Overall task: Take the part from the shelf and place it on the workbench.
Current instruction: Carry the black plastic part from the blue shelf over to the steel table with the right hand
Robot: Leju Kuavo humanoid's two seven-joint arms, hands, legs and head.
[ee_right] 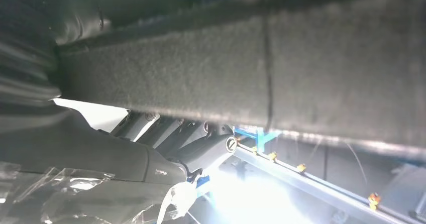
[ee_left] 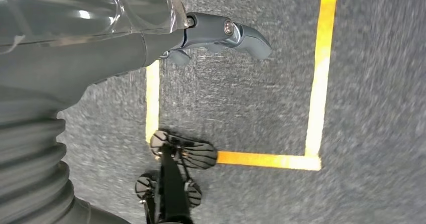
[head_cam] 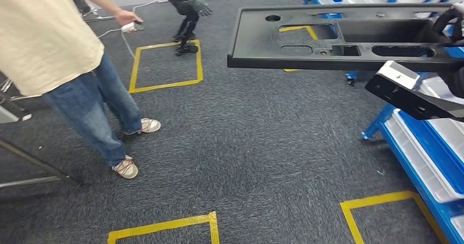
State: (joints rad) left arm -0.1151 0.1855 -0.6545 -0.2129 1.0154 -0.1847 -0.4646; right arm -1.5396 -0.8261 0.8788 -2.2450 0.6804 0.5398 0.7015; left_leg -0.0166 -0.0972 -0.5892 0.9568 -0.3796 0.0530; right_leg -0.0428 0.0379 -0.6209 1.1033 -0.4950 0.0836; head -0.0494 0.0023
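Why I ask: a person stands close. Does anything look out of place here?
Nothing stands out. The black part is held level at the right hand, apart from the person; left hand holds nothing.

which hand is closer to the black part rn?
Right. The right hand grips the black part from beneath; the left hand hangs over the carpet, apart from it.

A person [head_cam: 60,52] in a cream shirt, blue jeans and pale sneakers stands at the left on the dark grey carpet [head_cam: 246,140], holding a small white device [head_cam: 129,26] with a cable trailing from it. Yellow tape squares [head_cam: 164,63] mark the carpet, one behind the person and two along the near edge. A second humanoid robot [head_cam: 187,14] stands by the far square.
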